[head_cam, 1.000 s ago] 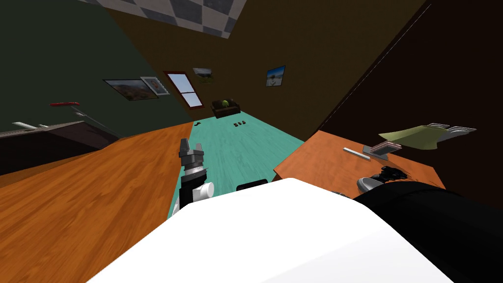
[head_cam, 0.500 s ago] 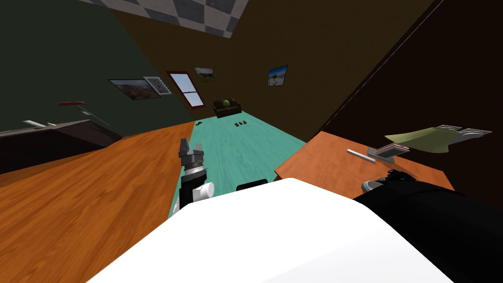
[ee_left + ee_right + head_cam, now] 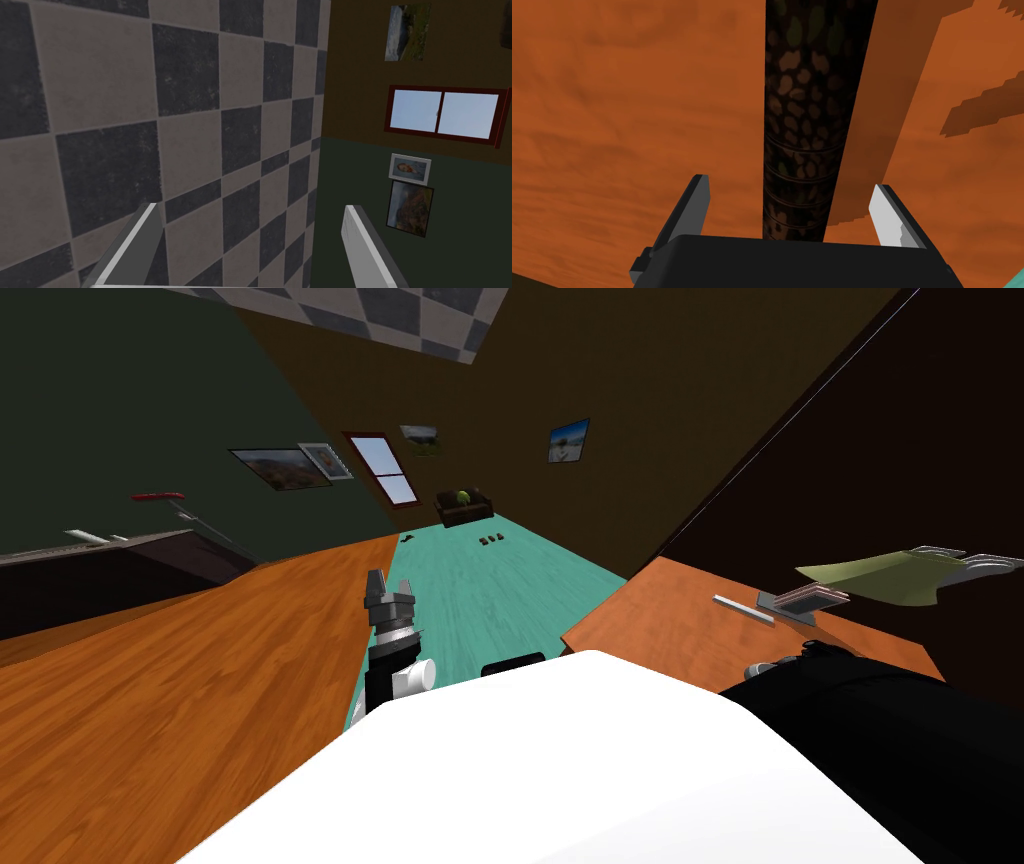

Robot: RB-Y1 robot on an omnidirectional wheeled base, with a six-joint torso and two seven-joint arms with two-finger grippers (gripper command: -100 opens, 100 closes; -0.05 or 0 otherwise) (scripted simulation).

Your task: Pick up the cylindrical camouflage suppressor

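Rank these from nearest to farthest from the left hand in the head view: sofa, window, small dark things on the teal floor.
1. Small dark things, on the floor ahead of the left hand.
2. Sofa, against the far wall.
3. Window, on that wall, up and left of the sofa; only narrowly farther.

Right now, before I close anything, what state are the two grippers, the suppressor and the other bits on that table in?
Camouflage suppressor, lying on the orange table, not gripped.
Right gripper, open, fingers on either side of the camouflage suppressor, not touching it.
Left gripper, open, empty.
Grey bar, lying flat on the table.
Flat stack, lying on the table.
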